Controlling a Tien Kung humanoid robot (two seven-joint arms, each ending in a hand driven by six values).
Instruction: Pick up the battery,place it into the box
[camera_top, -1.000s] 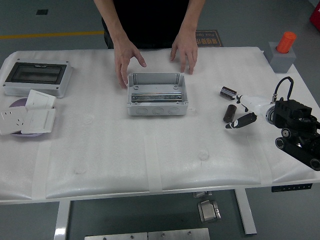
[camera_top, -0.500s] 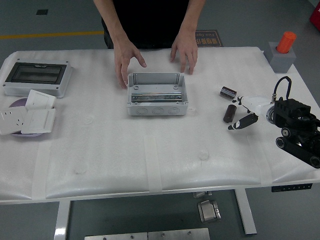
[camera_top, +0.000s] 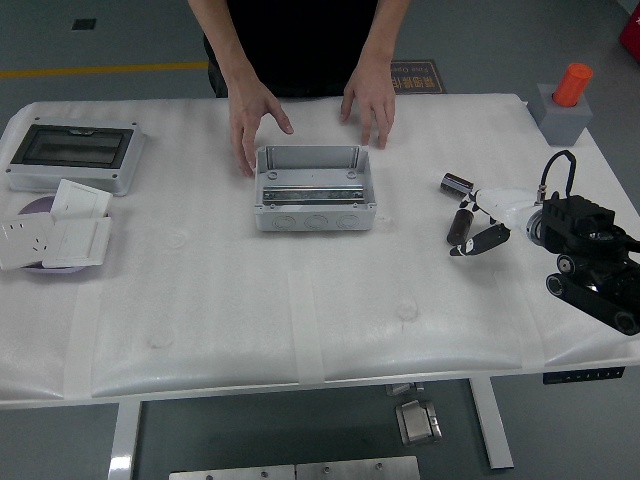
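Right hand (camera_top: 478, 222) poised at the battery (camera_top: 461, 224) on the white counter (camera_top: 300, 300), with the box (camera_top: 313, 187) still unfilled.
The right arm enters from the right edge; its white, black-tipped fingers (camera_top: 488, 238) are spread around the dark cylindrical battery lying on the counter, one above it and one below, and a firm grasp cannot be confirmed. A second dark cylinder (camera_top: 457, 183) lies just beyond, apart from the first. The open grey box sits at centre, well to the left of the battery. A person at the far side rests both hands (camera_top: 255, 112) on the counter just behind the box. At left lie a grey enclosure with a dark window (camera_top: 75, 153) and white switch plates (camera_top: 55, 230). An orange-topped grey block (camera_top: 566, 104) stands at the far right corner.
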